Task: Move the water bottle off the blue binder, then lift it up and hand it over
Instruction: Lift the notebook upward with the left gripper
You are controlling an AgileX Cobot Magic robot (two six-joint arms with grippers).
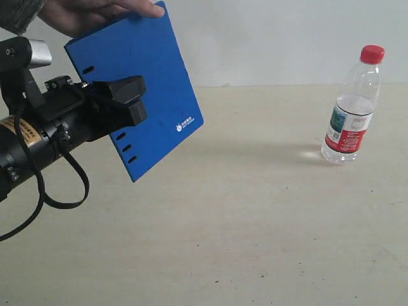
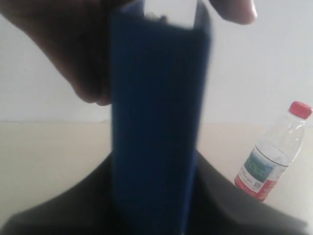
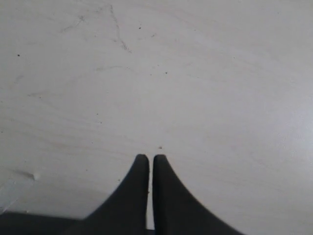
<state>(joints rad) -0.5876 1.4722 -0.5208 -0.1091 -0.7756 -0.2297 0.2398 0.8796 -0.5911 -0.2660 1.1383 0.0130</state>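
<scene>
Standing upright on the table point(image 1: 242, 210), the bottle point(image 1: 350, 108) is seen well apart from the binder point(image 1: 150, 83), which is clamped aloft by the left gripper point(image 1: 131, 100) and grasped by a hand point(image 1: 89, 13). The right gripper point(image 3: 150, 159) is closed, empty.

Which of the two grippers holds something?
The left gripper, clamped on the blue binder; the right gripper is shut on nothing above the table.

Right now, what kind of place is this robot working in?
Probably a bare robot test bench: a plain beige tabletop, a blank white wall, and as props a clear plastic red-capped water bottle and a flat bright blue binder.
</scene>
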